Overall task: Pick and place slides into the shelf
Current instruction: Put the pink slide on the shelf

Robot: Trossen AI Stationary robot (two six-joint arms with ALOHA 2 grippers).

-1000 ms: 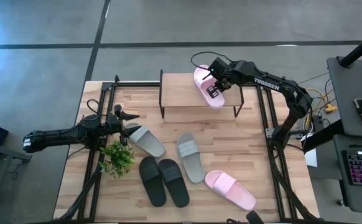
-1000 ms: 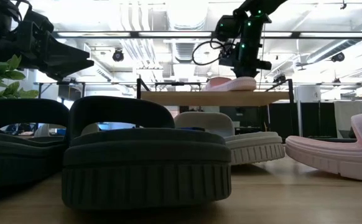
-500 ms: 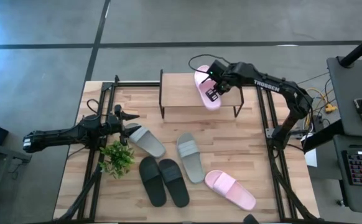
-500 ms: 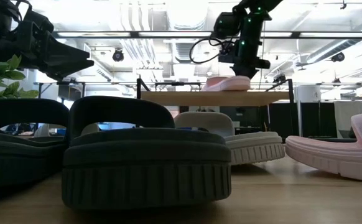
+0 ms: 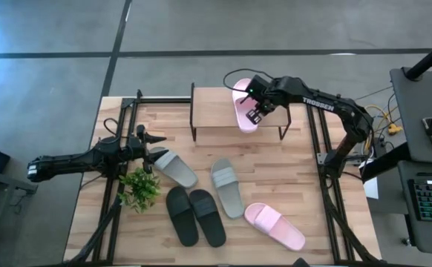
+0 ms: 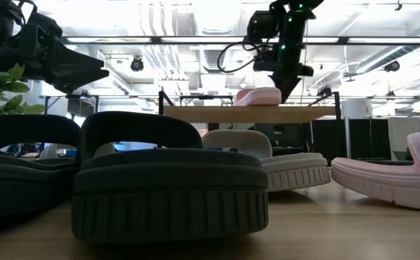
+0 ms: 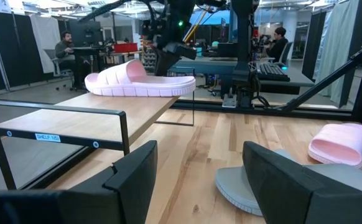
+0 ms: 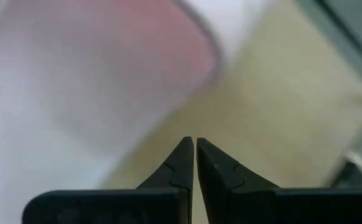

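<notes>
the right gripper point(image 5: 254, 113), fingers pressed together and holding nothing, hovers at the edge of a pale pink slide point(image 5: 244, 110) lying on the shelf point(image 5: 214, 113), its long axis running front to back across the board; contact seems likely but is unclear. five slides remain on the table, the grey one point(image 5: 173, 167) nearest the left gripper point(image 5: 151, 141), which waits open.

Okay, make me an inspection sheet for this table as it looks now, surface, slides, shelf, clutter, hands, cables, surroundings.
Surface: wooden table, five slides lying on it.
Slides: pink slide on the shelf; grey pair, black pair, second pink slide on the table.
Clutter: small green plant.
Hands: left hand open, by a grey slide; right hand shut, empty, beside the shelved slide.
Cables: loop at right wrist.
Surroundings: seated people, desks.
</notes>
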